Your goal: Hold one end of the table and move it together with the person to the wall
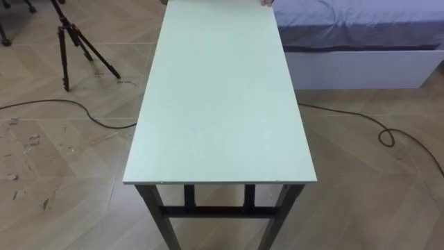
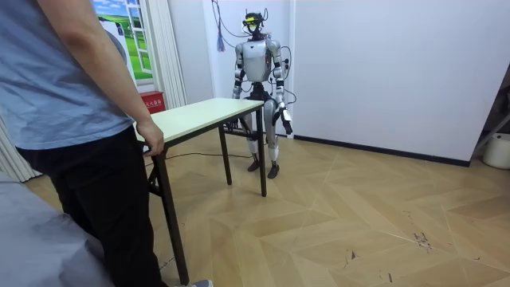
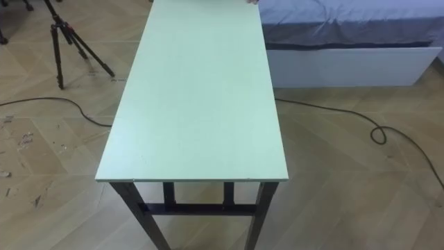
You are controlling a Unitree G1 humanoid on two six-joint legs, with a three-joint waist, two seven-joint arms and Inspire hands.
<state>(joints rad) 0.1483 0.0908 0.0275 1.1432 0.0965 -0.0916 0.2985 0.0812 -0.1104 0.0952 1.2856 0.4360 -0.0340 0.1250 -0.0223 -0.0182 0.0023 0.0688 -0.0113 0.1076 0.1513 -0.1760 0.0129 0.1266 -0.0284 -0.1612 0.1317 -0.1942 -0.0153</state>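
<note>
The bench point(image 1: 222, 104) is seen lengthwise from the robot's head, its near short edge and dark legs point(image 1: 163, 215) closest and its top plain pale green. At the far edge a person's fingertips point(image 1: 266, 3) are laid on it. Beyond, a tripod point(image 1: 73, 42) stands to the left and a bed point(image 1: 361, 31) to the right.

In the room view the person's hand point(image 2: 151, 137) is curled over the bench's near end. The robot stands upright at the far end. Its left hand point(image 2: 286, 123) hangs clear of the bench; it is open. The right hand is hidden behind the bench, and whether it is open or closed cannot be told. Print on a red box point(image 2: 152, 101) is too small to be read.
</note>
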